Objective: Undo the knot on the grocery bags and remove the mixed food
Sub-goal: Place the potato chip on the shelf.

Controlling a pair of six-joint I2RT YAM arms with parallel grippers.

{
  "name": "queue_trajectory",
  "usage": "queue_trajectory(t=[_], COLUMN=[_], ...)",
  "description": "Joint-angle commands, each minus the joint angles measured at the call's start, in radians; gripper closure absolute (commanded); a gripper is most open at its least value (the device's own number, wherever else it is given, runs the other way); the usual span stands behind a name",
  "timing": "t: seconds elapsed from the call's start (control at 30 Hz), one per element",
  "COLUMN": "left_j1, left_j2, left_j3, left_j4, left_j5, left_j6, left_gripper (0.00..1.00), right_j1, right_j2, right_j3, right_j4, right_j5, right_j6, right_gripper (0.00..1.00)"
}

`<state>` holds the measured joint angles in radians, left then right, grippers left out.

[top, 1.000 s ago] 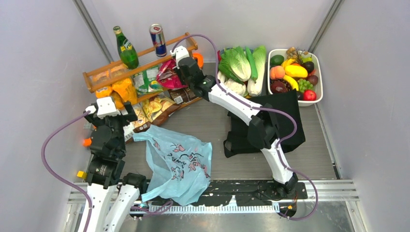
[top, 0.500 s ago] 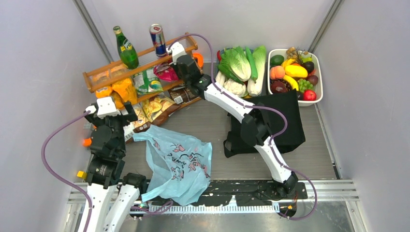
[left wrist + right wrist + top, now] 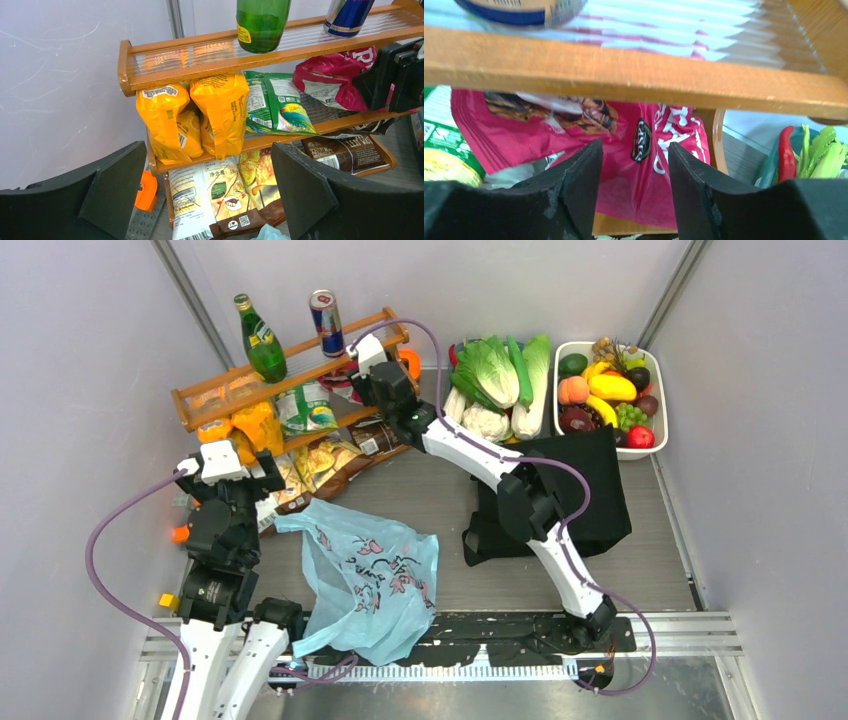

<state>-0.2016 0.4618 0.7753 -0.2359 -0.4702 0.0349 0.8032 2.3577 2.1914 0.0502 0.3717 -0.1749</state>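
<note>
From above, my right hand [image 3: 362,382] is stretched far forward and left, into the lower shelf of the rack [image 3: 290,365]. My left hand [image 3: 245,472] hangs near the rack's left end. The blue bag [image 3: 365,575] lies slumped on the desk [image 3: 420,490], close to my left arm's base. The black tote [image 3: 590,480] lies flat under my right arm's elbow. I can make out no knot on either bag. The vegetables [image 3: 495,375] are piled just right of the rack.

Through my left wrist camera, the fingers [image 3: 115,185] stand wide apart with nothing between them. They face the rack front, where orange packets [image 3: 200,115] hang off the shelf edge. My right hand shows as a black block at the shelf's right end, up against the pink packet [image 3: 330,75].

Through my right wrist camera, my fingers [image 3: 574,190] are parted and clamp nothing. The pink packet lies dead ahead, seen through the gap and resting on the lower shelf. Its long side runs left to right across my reach. The upper shelf rail [image 3: 624,75] crosses just overhead, so I judge there is no room to lift. My way out is straight back toward me, keeping low. After that, the tote lies nearest this arm and the blue bag nearest the other.
</note>
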Motion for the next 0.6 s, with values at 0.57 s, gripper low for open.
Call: queue_trajectory(t=[0.57], left_j1=[0.004], left_j2=[0.015], left_j3=[0.016], left_j4=[0.023], left_j5=[0.178], left_j6=[-0.027], left_gripper=[0.0], right_j1=[0.096], right_j2=[-0.678], right_j3=[-0.737], right_j4=[0.258], right_j5=[-0.019], right_j6=[0.09], right_gripper=[0.02])
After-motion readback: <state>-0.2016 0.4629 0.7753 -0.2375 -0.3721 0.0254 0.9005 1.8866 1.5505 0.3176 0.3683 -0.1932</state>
